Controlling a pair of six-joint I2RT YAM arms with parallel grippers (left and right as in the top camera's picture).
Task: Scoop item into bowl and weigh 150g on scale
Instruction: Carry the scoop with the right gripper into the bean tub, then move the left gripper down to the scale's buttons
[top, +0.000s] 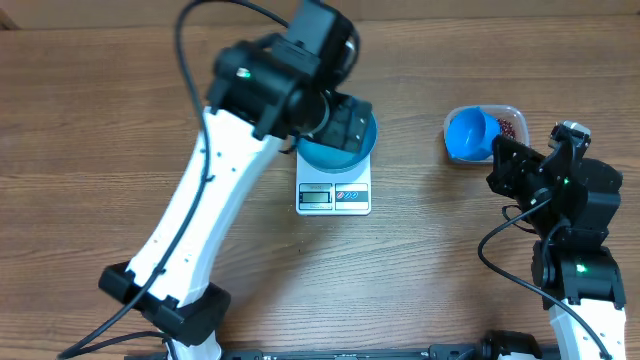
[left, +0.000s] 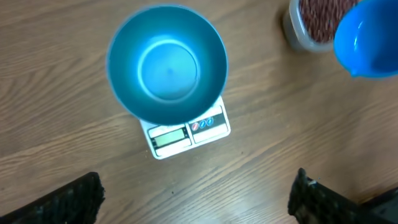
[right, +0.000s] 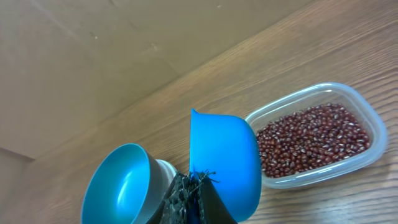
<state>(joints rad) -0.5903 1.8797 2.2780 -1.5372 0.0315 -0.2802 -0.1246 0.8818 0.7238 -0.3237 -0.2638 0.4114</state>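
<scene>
The bowl (left: 166, 71) sits upright and empty on the scale (left: 189, 132), whose display faces the robot. Above them the left gripper (left: 196, 205) hangs with jaws spread wide, gripping nothing. The right gripper (right: 193, 202) is clenched on the handle of the scoop (right: 224, 158). The scoop's cup points away from the gripper, mouth up, over the end of the tub (right: 367, 118) nearer the bowl. The beans (right: 311, 140) lie in the tub, whose long axis runs across the table.

The brown wood-grain table (top: 420, 280) fills every view, its grain running side to side with darker streaks; in the right wrist view a plain tan panel (right: 93, 56) rises behind its far edge, flecked with a few small specks; the light is soft and even, the shadows faint.
</scene>
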